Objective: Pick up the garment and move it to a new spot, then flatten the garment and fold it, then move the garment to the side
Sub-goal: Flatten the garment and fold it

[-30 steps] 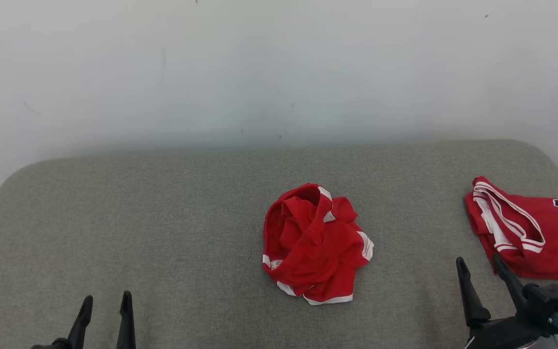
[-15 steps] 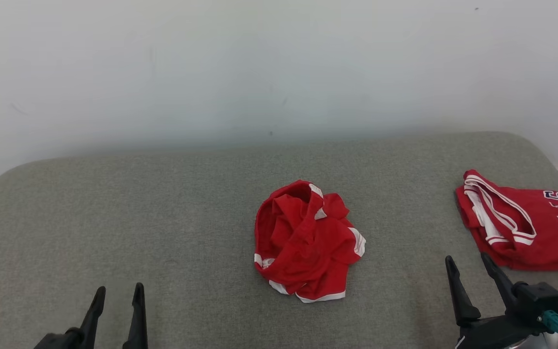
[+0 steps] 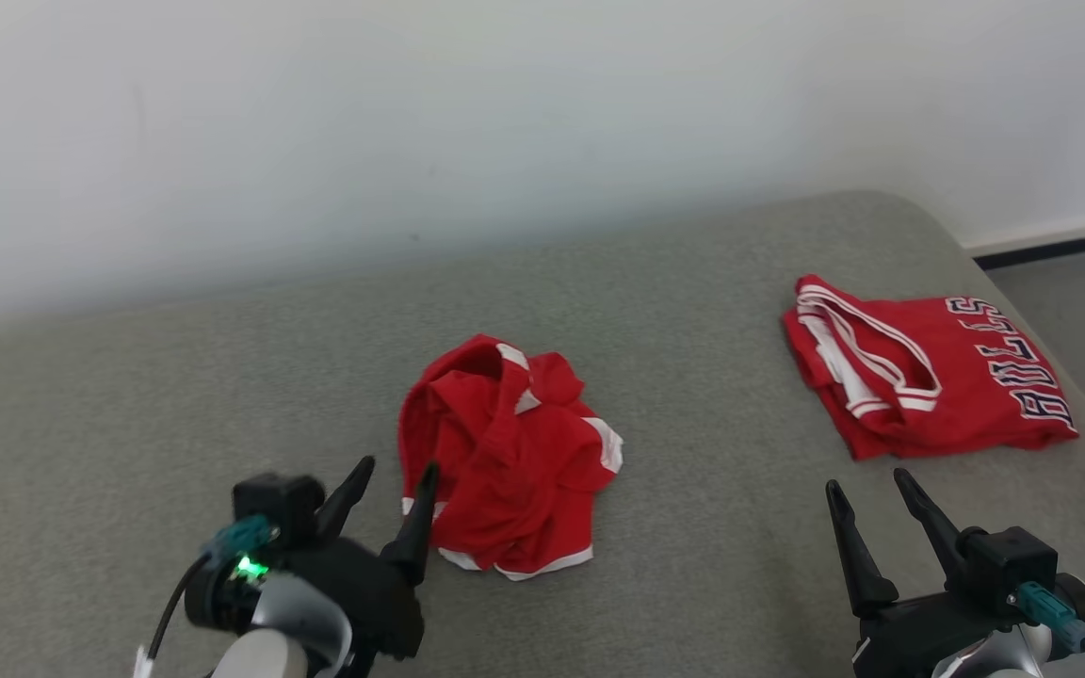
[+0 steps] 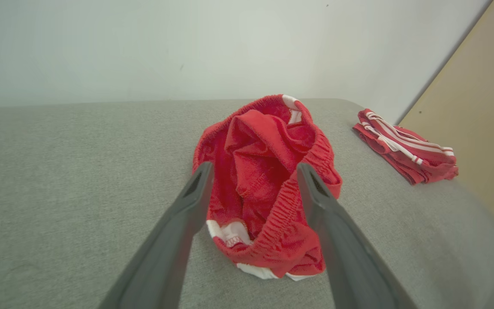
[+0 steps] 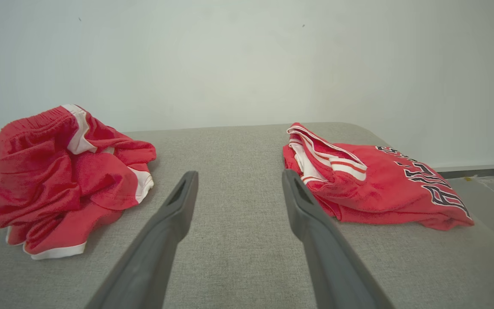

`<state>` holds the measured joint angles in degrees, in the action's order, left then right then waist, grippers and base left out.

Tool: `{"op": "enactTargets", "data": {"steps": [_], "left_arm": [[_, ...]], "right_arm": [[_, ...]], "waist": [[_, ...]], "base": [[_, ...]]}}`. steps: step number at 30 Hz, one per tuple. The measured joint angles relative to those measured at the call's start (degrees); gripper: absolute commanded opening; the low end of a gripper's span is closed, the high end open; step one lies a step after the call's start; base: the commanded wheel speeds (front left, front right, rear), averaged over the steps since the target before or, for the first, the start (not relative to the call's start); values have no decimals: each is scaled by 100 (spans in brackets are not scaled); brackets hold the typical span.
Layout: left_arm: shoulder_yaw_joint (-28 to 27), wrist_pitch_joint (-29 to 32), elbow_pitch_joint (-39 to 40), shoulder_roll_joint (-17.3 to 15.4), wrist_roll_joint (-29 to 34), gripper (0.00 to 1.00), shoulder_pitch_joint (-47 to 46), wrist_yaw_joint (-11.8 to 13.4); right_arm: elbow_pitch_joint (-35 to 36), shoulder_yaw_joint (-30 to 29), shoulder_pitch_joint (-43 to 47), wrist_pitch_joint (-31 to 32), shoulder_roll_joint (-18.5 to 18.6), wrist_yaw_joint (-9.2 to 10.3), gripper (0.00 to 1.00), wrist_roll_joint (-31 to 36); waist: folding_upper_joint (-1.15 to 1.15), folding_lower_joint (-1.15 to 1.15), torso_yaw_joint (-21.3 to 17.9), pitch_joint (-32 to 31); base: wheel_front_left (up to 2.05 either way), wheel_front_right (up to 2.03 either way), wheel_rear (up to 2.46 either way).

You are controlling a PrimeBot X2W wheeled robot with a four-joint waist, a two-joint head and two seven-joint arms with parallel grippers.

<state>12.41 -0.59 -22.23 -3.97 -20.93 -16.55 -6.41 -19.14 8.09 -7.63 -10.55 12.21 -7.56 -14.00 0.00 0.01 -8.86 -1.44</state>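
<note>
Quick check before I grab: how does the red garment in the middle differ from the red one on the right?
The middle garment is a crumpled heap; the right garment lies folded flat. The right garment bears BULLS lettering; the middle garment shows none. The left gripper, open, is at the middle garment's edge; the right garment lies apart from the right gripper. Both are red with white trim.

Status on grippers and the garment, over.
Left gripper open beside the crumpled garment, no grip yet. Right gripper open, empty. Folded jersey lies apart, right side; nothing blocking.
</note>
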Motion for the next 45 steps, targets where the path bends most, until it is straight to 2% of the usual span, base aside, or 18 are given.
{"op": "enactTargets", "data": {"steps": [7, 11, 14, 21, 25, 29, 36, 37, 38, 39, 45], "left_arm": [[379, 389, -337, 92, -87, 100, -834, 180], [493, 783, -639, 102, -158, 100, -1238, 454], [548, 1065, -835, 102, -196, 100, -1547, 754], [699, 1830, -1279, 97, -109, 100, -1950, 1156], [746, 1775, -1329, -53, 126, 100, -2069, 1444], [744, 1867, -1410, -125, 149, 100, -2053, 1532], [835, 2175, -1508, -105, -27, 100, -1929, 1343], [860, 2175, -1506, -94, -36, 66, -1929, 1305], [891, 2175, -1507, -87, -44, 41, -1929, 1277], [906, 2165, -1507, -78, -63, 0, -1929, 1232], [904, 1611, -1359, 10, -303, 0, -2076, 1001]], "right_arm": [[-90, 65, -64, -34, 14, 0, 100, -46], [-134, 103, -110, -64, 16, 1, 100, -55], [-169, 138, -164, -90, 10, 0, 100, -63], [-231, 168, -180, -119, -38, 0, 100, -70], [-259, 157, -185, -157, -35, 0, 100, -75], [-289, 136, -187, -170, -23, 0, 100, -98], [-304, 130, -191, -181, -77, 0, 100, -76], [-305, 137, -198, -180, -85, 0, 100, -76], [-307, 142, -211, -181, -85, 1, 100, -76], [-308, 143, -228, -181, -85, 1, 100, -76], [-354, 141, -289, -208, -56, 0, 100, -98]], "waist": [[0, 0, -480, 152], [0, 0, -723, 223], [0, 0, -885, 265], [0, 0, -1178, 337], [0, 0, -1267, 359], [0, 0, -1269, 355], [0, 0, -1216, 341], [0, 0, -1212, 344], [0, 0, -1209, 347], [0, -1, -1207, 351], [0, -1, -1182, 366]], "base": [[0, 0, 0], [0, 0, 0], [0, 0, 0], [0, 0, 0], [0, 0, 0], [0, 0, 0], [0, 0, 0], [0, 0, 0], [0, 0, 0], [0, 0, 0], [0, 0, 0]]}}
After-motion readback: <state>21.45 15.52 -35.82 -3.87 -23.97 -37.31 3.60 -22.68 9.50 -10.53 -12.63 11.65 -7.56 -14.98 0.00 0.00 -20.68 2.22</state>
